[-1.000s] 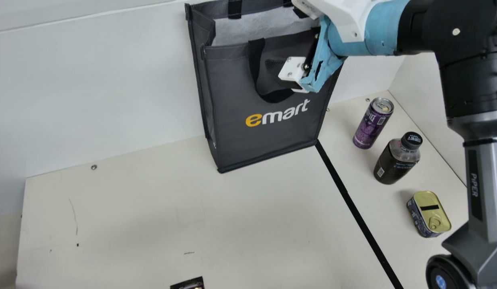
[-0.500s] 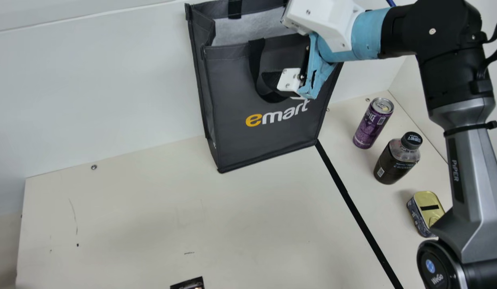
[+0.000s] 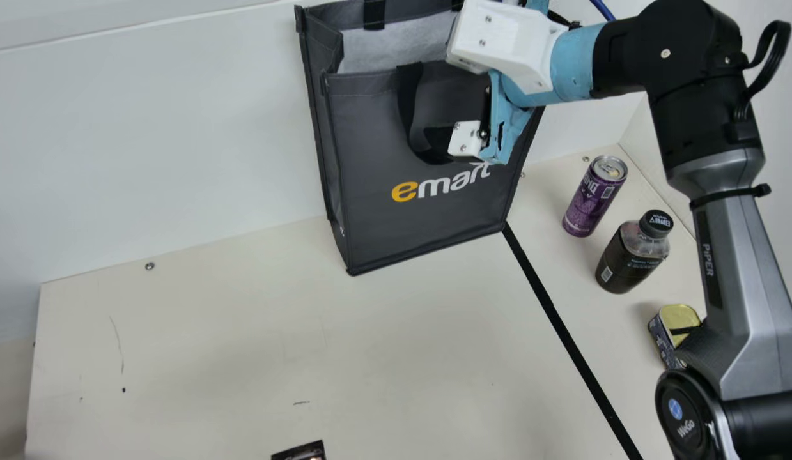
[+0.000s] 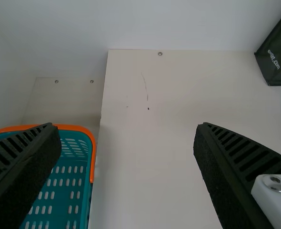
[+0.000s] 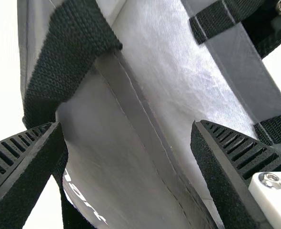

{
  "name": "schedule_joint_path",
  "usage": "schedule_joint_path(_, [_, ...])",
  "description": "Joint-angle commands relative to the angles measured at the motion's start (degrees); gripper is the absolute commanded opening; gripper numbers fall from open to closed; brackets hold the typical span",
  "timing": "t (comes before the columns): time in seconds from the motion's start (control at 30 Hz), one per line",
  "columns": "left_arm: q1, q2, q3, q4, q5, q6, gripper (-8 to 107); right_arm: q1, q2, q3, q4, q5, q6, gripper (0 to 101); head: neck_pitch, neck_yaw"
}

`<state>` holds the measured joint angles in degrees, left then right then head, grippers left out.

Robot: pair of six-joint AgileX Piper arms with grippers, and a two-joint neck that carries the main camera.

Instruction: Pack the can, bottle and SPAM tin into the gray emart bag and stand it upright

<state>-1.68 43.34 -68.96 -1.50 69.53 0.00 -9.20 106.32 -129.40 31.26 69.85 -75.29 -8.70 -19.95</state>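
At the back of the cream table (image 3: 242,358), my right gripper (image 3: 467,138) hangs spread wide at the front of the upright gray emart bag (image 3: 370,134). The can (image 3: 587,203), bottle (image 3: 626,262) and partly hidden SPAM tin (image 3: 678,314) line the right side; my left gripper (image 4: 126,126) is also spread.
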Motion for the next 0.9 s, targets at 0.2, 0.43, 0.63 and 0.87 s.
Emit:
schedule_joint_path(0.2, [0.0,0.0,0.0,0.0,0.0,0.0,90,-0.3,0.8,-0.9,0.6,0.1,-0.7,35,-1.3,0.0])
schedule_joint_path(0.43, [0.0,0.0,0.0,0.0,0.0,0.0,90,-0.4,1.5,-1.5,1.4,0.1,-1.3,0,-1.3,0.0])
schedule_joint_path(0.63, [0.0,0.0,0.0,0.0,0.0,0.0,90,-0.3,1.5,-1.8,2.0,0.1,-1.2,0,-1.3,0.0])
schedule_joint_path(0.87, [0.0,0.0,0.0,0.0,0.0,0.0,90,0.3,0.1,-1.7,2.0,0.1,-0.8,0,-1.3,0.0])
